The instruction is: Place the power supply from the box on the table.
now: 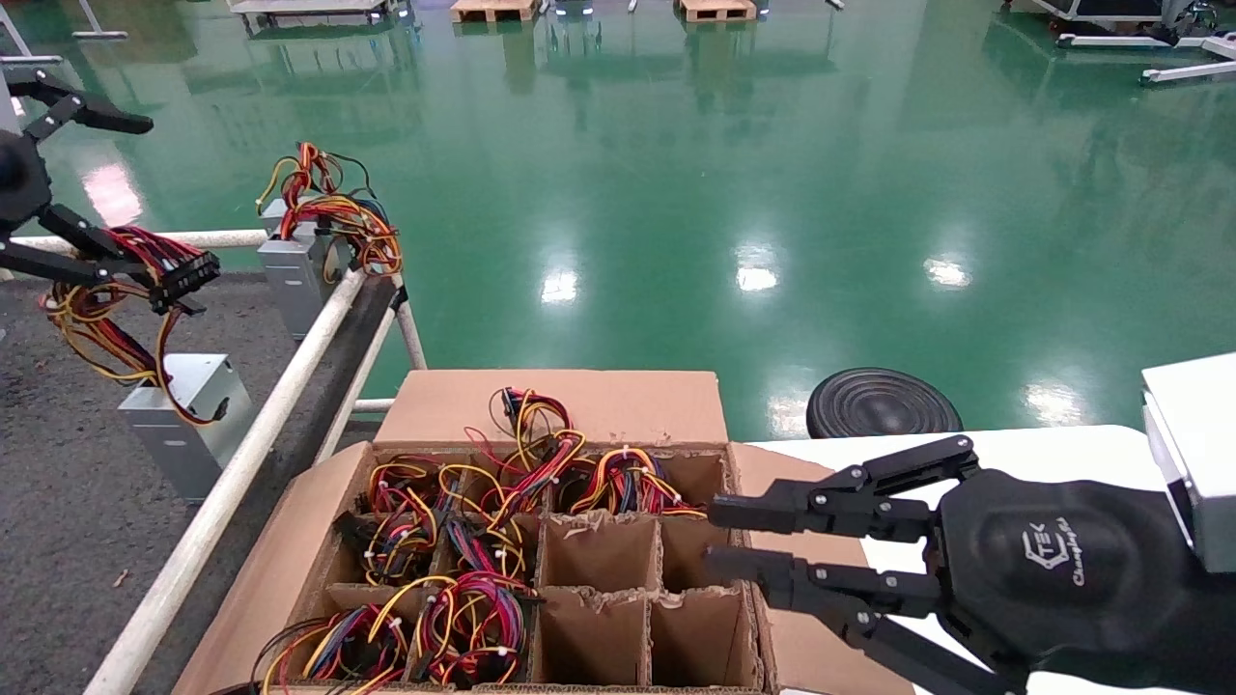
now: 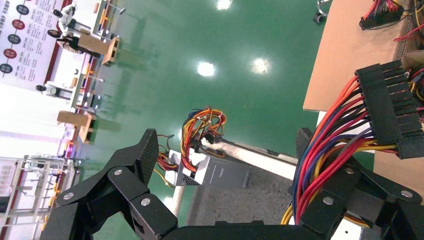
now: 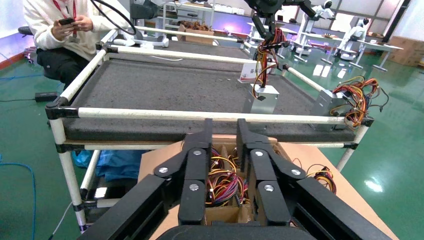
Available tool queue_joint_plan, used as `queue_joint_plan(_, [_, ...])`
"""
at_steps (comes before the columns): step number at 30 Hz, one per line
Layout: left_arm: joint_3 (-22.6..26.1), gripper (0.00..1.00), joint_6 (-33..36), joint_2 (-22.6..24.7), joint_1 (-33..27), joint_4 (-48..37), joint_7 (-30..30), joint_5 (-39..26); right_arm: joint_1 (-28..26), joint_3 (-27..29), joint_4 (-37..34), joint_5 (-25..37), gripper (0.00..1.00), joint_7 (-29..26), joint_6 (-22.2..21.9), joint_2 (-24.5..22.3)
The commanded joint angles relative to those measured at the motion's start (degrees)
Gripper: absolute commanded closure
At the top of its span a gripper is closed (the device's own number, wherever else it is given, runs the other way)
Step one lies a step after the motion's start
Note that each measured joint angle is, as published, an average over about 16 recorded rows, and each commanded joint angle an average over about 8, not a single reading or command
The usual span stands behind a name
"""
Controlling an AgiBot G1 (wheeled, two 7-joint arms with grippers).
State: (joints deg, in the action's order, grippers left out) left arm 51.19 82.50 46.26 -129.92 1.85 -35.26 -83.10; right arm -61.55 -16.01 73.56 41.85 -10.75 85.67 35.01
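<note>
Right gripper (image 1: pixel 710 536) hovers at the box (image 1: pixel 290 541) rim, fingers narrowly parted, holding nothing. Farther off, left gripper (image 1: pixel 116 203) spread wide, one finger hooked under the wire bundle, power supply (image 1: pixel 183 420) standing on the table (image 1: pixel 58 502) beneath.

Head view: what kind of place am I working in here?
Likely a factory or robot test hall: glossy green floor with pallets, a tube-railed table, a box of wired units, and other robots at benches.
</note>
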Motion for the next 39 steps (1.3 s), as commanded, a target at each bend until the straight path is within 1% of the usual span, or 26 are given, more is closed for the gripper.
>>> queue_joint_plan(1, [0.0, 0.0, 0.0, 0.0, 0.1, 0.0, 0.0, 0.0, 0.0, 0.0, 0.0, 0.0, 0.0, 0.0, 0.0, 0.0])
queue_joint_plan(13, [-1.2, 0.0, 0.5, 0.1, 2.6, 0.1, 1.4, 1.6, 0.0, 0.0, 0.0, 0.0, 0.0, 0.0, 0.0, 0.0])
queue_joint_plan(22, [-1.5, 0.0, 1.2, -0.7, 4.7, 2.4, 3.6, 3.3, 0.0, 0.0, 0.0, 0.0, 0.0, 0.0, 0.0, 0.0])
queue_joint_plan(32, [-0.3, 0.0, 2.0, -1.9, 6.0, 5.8, 6.0, 5.1, 0.0, 0.0, 0.0, 0.0, 0.0, 0.0, 0.0, 0.0])
queue_joint_plan(39, [1.4, 0.0, 2.6, -2.9, 6.9, 8.6, 7.9, 7.0, 0.0, 0.0, 0.0, 0.0, 0.0, 0.0, 0.0, 0.0])
